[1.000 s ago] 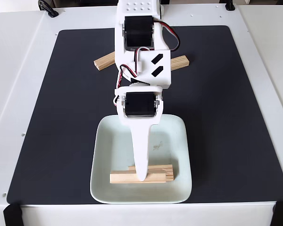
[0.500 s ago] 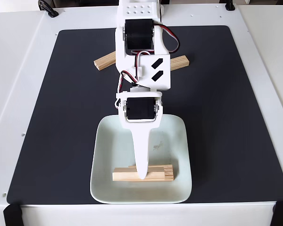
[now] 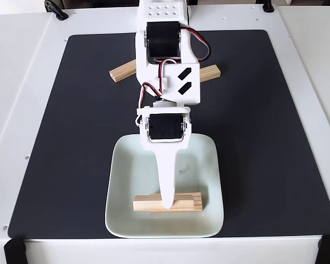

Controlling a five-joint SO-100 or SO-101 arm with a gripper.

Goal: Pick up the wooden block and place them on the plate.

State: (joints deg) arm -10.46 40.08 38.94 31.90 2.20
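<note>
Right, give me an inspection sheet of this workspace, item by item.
Surface: black mat on a white table.
Job's things: two wooden blocks at the plate, one held by the gripper on top of the other; two more on the mat, left, right.
Clutter: nothing seen.
Grippers: gripper down over the plate's blocks; nearly shut, holding the upper one.
Cables: red, black and white wires along the arm.
Surroundings: black clamps at the table's front corners.
</note>
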